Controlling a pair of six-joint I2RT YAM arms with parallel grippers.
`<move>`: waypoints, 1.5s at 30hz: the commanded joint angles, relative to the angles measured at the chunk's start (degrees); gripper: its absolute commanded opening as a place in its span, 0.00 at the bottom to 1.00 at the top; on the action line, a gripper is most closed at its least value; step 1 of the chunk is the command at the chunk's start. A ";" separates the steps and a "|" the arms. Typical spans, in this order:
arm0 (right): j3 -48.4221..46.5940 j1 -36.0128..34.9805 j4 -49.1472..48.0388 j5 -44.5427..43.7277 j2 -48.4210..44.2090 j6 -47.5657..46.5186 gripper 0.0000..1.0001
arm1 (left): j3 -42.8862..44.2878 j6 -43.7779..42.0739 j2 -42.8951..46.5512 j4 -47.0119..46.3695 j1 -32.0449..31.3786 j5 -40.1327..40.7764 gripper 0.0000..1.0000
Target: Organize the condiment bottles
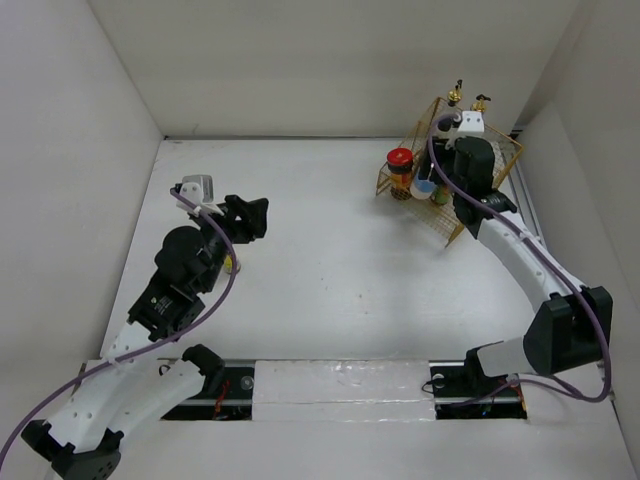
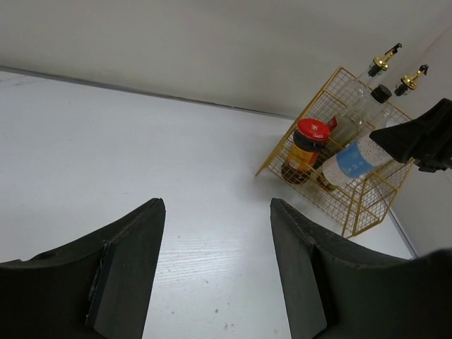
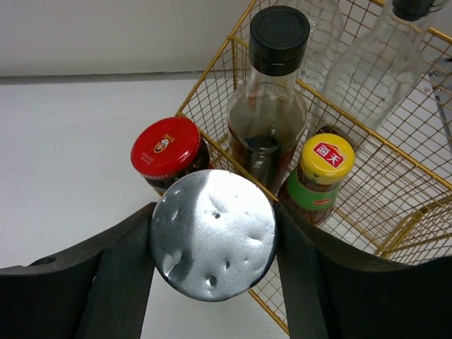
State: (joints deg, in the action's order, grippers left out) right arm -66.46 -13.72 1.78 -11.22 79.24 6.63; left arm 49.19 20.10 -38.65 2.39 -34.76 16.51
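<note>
My right gripper (image 3: 214, 212) is shut on the blue-labelled bottle's silver lid (image 3: 212, 233) and holds the bottle (image 1: 423, 187) at the front edge of the gold wire basket (image 1: 503, 152). The red-lidded jar (image 3: 166, 145) stands at the basket's left corner. The dark black-capped bottle (image 3: 272, 92), the green yellow-capped jar (image 3: 321, 173) and two clear gold-capped bottles (image 2: 385, 60) stand in the basket. My left gripper (image 2: 215, 205) is open and empty over bare table, far left of the basket. No grey pepper shaker shows.
The basket (image 2: 367, 205) sits in the back right corner, close to the white walls. The right arm (image 1: 520, 250) reaches over the table's right side. White walls enclose the table on three sides.
</note>
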 commanded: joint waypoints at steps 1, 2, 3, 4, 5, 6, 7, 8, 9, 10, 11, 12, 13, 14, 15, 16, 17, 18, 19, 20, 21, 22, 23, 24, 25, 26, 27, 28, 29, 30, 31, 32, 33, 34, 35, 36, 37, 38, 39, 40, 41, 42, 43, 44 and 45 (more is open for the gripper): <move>-3.86 0.00 -6.08 -0.91 1.43 0.05 0.30 | 1.00 -0.06 -0.11 -2.57 0.31 -0.43 0.57; -2.99 0.00 -6.61 -1.51 2.05 0.05 0.30 | 1.00 -0.06 -0.11 -2.57 0.31 -0.43 0.57; -2.11 0.00 -6.62 -1.52 2.75 0.05 0.28 | 1.00 -0.06 -0.11 -2.57 0.31 -0.43 0.57; -2.10 0.00 -7.31 -1.52 4.15 0.57 0.28 | 1.00 -0.06 -0.11 -2.57 0.31 -0.43 0.57; -1.40 0.00 -7.93 -2.91 4.86 0.57 0.28 | 1.00 -0.06 -0.11 -2.57 0.31 -0.43 0.57; -1.40 0.00 -7.93 -3.45 6.09 0.57 0.28 | 1.00 -0.06 -0.63 -2.57 0.31 -0.43 0.57; -0.87 0.00 -7.93 -3.45 6.10 0.57 0.28 | 1.00 -0.06 -0.63 -2.57 0.31 -0.43 0.57; -0.87 0.00 -7.93 -4.24 6.97 0.57 0.28 | 1.00 -0.06 -0.63 -2.57 0.31 -0.43 0.57; -0.87 -0.60 -7.93 -6.33 6.98 0.57 0.28 | 1.00 -0.06 -0.63 -2.57 0.31 -0.43 0.57; -0.87 -1.13 -7.93 -7.49 6.98 0.57 0.28 | 1.00 -0.06 -1.16 -2.57 0.31 -0.43 0.57; -0.87 -1.14 -7.93 -8.45 6.98 -0.04 0.28 | 1.00 -0.06 -1.16 -2.57 0.31 -0.43 0.57; -0.87 -1.14 -7.93 -9.60 6.46 -0.04 0.28 | 1.00 -0.06 -1.16 -2.57 0.31 -0.43 0.57; -0.87 -1.14 -7.93 -10.22 5.93 -0.04 0.28 | 1.00 -0.06 -1.16 -2.57 0.31 -0.43 0.57; -0.87 -1.14 -8.46 -11.18 5.92 -0.04 0.27 | 1.00 -0.06 -1.16 -2.57 0.31 -0.43 0.57; -0.87 -1.66 -8.46 -12.06 5.05 -0.04 0.27 | 1.00 -0.06 -1.68 -2.57 0.31 -0.95 0.57; -0.26 -1.67 -9.16 -13.20 4.26 -0.04 0.27 | 1.00 -0.06 -1.69 -2.57 0.31 -0.96 0.57; -0.25 -1.67 -9.16 -13.82 4.25 0.48 0.27 | 1.00 -0.06 -1.69 -2.57 0.31 -0.96 0.57; 0.36 -1.67 -9.77 -14.43 4.25 0.49 0.27 | 1.00 -0.06 -1.69 -2.57 0.31 -0.96 0.57; 0.36 -1.67 -10.65 -16.27 3.73 0.49 0.27 | 1.00 -0.06 -1.69 -2.57 0.31 -0.96 0.57; 1.41 -2.36 -11.35 -17.50 3.73 0.49 0.27 | 1.00 -0.06 -1.69 -2.57 0.31 -0.96 0.57; 2.55 -3.24 -12.06 -18.91 3.73 0.49 0.26 | 1.00 -0.06 -1.69 -2.57 0.31 -0.96 0.57; 2.56 -3.77 -13.28 -20.49 3.73 1.01 0.24 | 1.00 -0.06 -1.69 -2.57 0.31 -0.96 0.57; 3.52 -4.82 -14.25 -23.64 2.94 1.01 0.23 | 1.00 -0.06 -1.69 -2.57 0.31 -0.96 0.57; 4.92 -4.83 -15.48 -24.63 2.41 1.01 0.23 | 1.00 -0.06 -1.69 -2.57 0.31 -0.96 0.57; 5.80 -5.53 -16.88 -25.24 1.45 1.01 0.23 | 1.00 -0.06 -2.21 -2.57 0.31 -0.96 0.57; 6.68 -5.53 -19.68 -25.25 1.44 1.01 0.23 | 1.00 -0.06 -2.22 -2.57 0.31 -0.96 0.57; 8.43 -5.53 -21.02 -25.25 0.92 1.01 0.23 | 1.00 -0.06 -2.22 -2.57 0.31 -0.96 0.57; 9.14 -5.53 -22.25 -25.25 0.91 1.01 0.23 | 1.00 -0.06 -2.22 -2.57 0.31 -0.96 0.57; 9.67 -5.53 -23.04 -23.25 1.78 1.01 0.23 | 1.00 -0.06 -2.22 -2.57 0.31 -0.96 0.57; 9.68 -5.53 -23.05 -22.36 2.40 1.80 0.23 | 1.00 -0.06 -2.22 -2.57 0.31 -0.96 0.57; 9.68 -5.53 -23.05 -21.48 3.02 2.33 0.23 | 1.00 -0.06 -2.22 -2.57 0.31 -0.96 0.57; 9.68 -5.53 -23.05 -20.60 3.55 3.55 0.23 | 1.00 -0.06 -2.22 -2.57 0.31 -0.96 0.57; 9.68 -5.53 -23.05 -19.03 4.25 4.26 0.23 | 1.00 -0.06 -2.22 -2.57 0.31 -0.96 0.57; 9.68 -5.53 -23.05 -18.23 4.25 4.96 0.23 | 1.00 -0.06 -2.22 -2.57 0.31 -0.96 0.57; 9.68 -5.53 -23.05 -17.70 4.78 5.58 0.23 | 1.00 -0.06 -2.22 -2.57 0.31 -0.96 0.57; 9.68 -5.53 -23.66 -17.69 4.78 6.11 0.23 | 1.00 -0.06 -2.22 -2.57 0.31 -0.96 0.57; 8.90 -5.53 -23.67 -16.91 5.48 6.81 0.23 | 1.00 -0.06 -2.22 -2.57 0.31 -0.96 0.57; 8.10 -5.53 -23.67 -16.90 5.48 6.81 0.23 | 1.00 -0.06 -2.22 -2.57 0.31 -0.96 0.57; 7.57 -5.53 -23.67 -16.90 6.09 7.42 0.23 | 1.00 -0.06 -2.22 -2.57 0.31 -0.96 0.57; 7.57 -5.53 -24.36 -16.90 6.71 8.04 0.23 | 1.00 -0.06 -2.22 -2.57 0.31 -0.96 0.57; 6.96 -5.53 -24.89 -16.90 6.71 8.04 0.23 | 1.00 -0.06 -2.22 -2.57 0.31 -0.96 0.57; 6.35 -5.01 -24.90 -16.29 7.50 8.04 0.23 | 1.00 -0.06 -2.22 -2.57 0.31 -0.96 0.57; 6.34 -5.01 -25.51 -16.29 8.38 8.74 0.23 | 1.00 -0.06 -2.22 -2.57 0.31 -0.96 0.57; 6.34 -5.01 -26.21 -16.29 8.91 8.75 0.23 | 1.00 -0.06 -2.22 -2.57 0.31 -0.96 0.57; 6.34 -5.01 -26.21 -16.29 9.52 9.44 0.23 | 1.00 -0.06 -2.22 -2.57 0.31 -0.96 0.57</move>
State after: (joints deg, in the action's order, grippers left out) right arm -56.71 -18.39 -16.29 -29.85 88.29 12.67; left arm 49.19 20.10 -41.15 2.39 -34.76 16.05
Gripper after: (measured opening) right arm 0.664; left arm 0.568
